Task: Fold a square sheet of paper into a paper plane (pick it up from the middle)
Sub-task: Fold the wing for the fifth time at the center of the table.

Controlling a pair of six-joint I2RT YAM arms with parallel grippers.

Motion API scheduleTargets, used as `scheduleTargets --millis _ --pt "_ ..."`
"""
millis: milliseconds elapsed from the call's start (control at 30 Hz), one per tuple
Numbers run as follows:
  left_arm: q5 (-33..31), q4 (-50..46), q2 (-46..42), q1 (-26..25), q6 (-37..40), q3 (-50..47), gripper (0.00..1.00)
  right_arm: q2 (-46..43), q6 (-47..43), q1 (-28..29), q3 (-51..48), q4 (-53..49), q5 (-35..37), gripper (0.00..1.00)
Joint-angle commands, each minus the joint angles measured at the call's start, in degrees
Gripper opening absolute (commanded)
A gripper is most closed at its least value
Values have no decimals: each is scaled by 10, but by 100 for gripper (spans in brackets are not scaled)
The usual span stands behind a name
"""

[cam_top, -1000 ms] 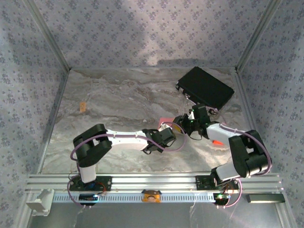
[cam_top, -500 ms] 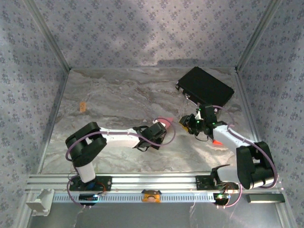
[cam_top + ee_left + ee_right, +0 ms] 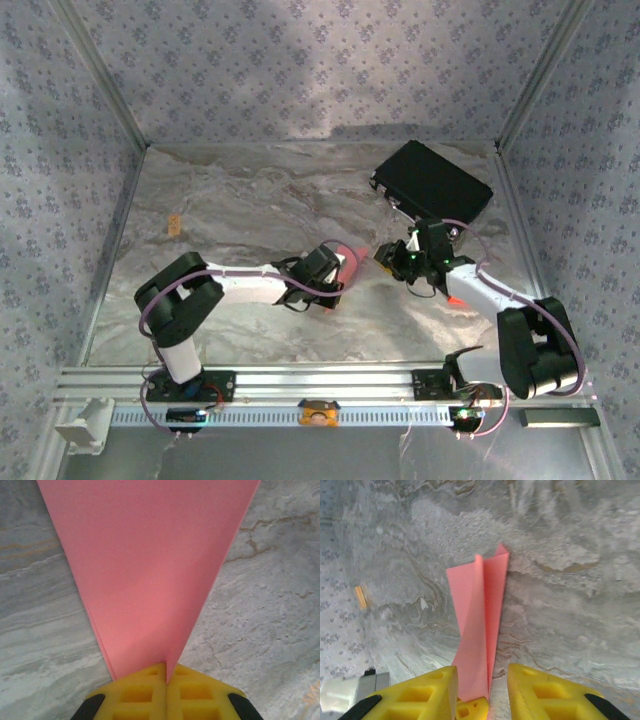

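Roughly at the middle of the bench, a little right of centre, the paper plane (image 3: 350, 262) is a slim fold of salmon-pink paper. From the left wrist it shows as a plain pink wedge (image 3: 150, 570), wide at the far end and narrowing down to a point at the left hand (image 3: 166, 674). The yellow fingers (image 3: 140, 695) of that hand are pressed together on the narrow end, with the layered edges of the paper caught in the seam between them. From the right wrist the same fold (image 3: 477, 630) stands as a narrow dart with a centre crease and two flaps at its far tip. Whether the paper touches the bench cannot be told. The right hand (image 3: 482, 675) faces it from the right with its yellow fingers (image 3: 540, 690) spread apart, the near end of the paper lying beyond the gap between them and neither finger seen to touch it. From above, the left hand (image 3: 338, 274) and the right hand (image 3: 386, 258) sit close together on either side of the paper. The grey marbled bench (image 3: 250, 200) carries a black case (image 3: 432, 185) at its far right and a tiny orange tag (image 3: 174, 224) well off to the left.
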Motion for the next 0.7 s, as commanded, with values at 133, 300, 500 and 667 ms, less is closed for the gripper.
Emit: scheduleTargets --millis 133,300,500,667 --pt "78 14 23 19 -15 4 4 4 -63 35 -17 36 29 27" --pt "107 15 40 27 -21 12 5 20 -77 37 -29 60 -26 24" --pt "150 41 56 37 -36 7 3 47 -89 44 -36 87 -72 18" --pt "182 79 56 45 -45 -10 1 54 -90 51 -45 129 -78 14"
